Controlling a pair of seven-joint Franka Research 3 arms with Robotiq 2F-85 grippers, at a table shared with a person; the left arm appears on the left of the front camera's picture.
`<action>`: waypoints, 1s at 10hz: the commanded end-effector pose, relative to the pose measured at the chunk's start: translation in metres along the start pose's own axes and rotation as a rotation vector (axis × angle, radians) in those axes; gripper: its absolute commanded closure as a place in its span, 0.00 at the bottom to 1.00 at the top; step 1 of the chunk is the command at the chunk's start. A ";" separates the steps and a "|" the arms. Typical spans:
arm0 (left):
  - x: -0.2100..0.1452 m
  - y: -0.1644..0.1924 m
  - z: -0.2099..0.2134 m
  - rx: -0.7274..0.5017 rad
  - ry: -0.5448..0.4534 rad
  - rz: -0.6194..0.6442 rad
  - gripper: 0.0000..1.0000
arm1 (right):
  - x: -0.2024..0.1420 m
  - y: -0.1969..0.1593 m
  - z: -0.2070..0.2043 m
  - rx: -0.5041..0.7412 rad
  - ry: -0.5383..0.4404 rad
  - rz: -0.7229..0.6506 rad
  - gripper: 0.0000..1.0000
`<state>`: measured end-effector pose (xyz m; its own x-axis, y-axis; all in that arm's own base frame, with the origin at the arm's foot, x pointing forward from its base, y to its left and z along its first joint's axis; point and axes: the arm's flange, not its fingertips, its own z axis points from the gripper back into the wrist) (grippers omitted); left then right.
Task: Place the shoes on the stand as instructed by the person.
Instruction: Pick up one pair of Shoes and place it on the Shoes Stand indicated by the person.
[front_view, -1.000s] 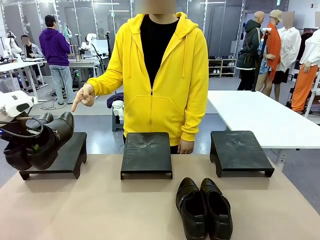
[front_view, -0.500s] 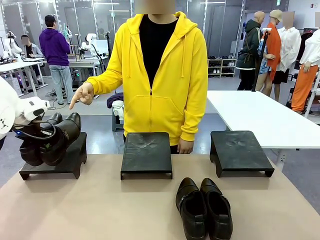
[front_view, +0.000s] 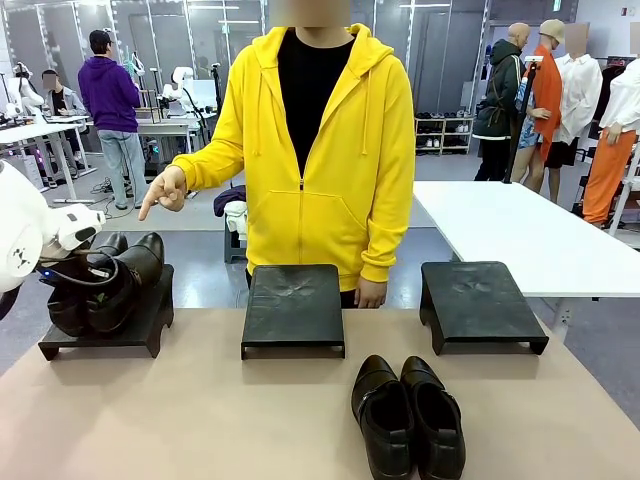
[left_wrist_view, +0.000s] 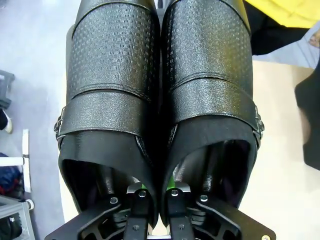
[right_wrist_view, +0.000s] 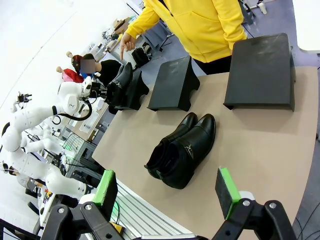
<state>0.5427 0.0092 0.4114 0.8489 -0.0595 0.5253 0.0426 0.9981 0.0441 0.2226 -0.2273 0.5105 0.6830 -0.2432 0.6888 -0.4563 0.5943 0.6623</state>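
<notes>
Front view: the person (front_view: 320, 150) in the yellow hoodie stands at the far side of the table (front_view: 200, 420), pointing one hand (front_view: 165, 192) down and to the left, while the other hand (front_view: 372, 293) hangs at the table's far edge. Three low black stands sit in a row on the table. The strap shoes (front_view: 105, 280) are at the left stand (front_view: 135, 322), side by side with toes tilted up and heels low. Whether their soles touch the stand cannot be told. The middle stand (front_view: 293, 305) and the right stand (front_view: 480, 300) carry nothing. The glossy black shoes (front_view: 408, 415) lie together on the table in front of the gap between those two stands.

From the left wrist, the left gripper (left_wrist_view: 156, 200) has one finger down inside each strap shoe and pinches their two inner walls together, jaws pressed close. From the right wrist, the right gripper (right_wrist_view: 167, 192) hangs above the near edge of the table with its green pads (right_wrist_view: 106, 187) spread wide, holding nothing, the glossy black shoes just beyond it.
</notes>
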 end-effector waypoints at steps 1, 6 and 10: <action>0.011 0.003 -0.004 0.019 -0.056 0.023 0.92 | 0.001 0.000 0.001 0.008 -0.010 0.020 0.00; 0.012 0.002 -0.008 0.031 -0.043 0.038 0.46 | 0.001 0.000 0.001 0.008 -0.010 0.020 0.00; 0.014 -0.003 0.000 0.028 -0.042 0.037 0.00 | 0.001 0.000 0.001 0.008 -0.010 0.020 0.00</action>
<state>0.5527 0.0134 0.4146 0.8329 -0.0333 0.5524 0.0167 0.9992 0.0351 0.2226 -0.2273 0.5104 0.6830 -0.2431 0.6888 -0.4563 0.5943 0.6622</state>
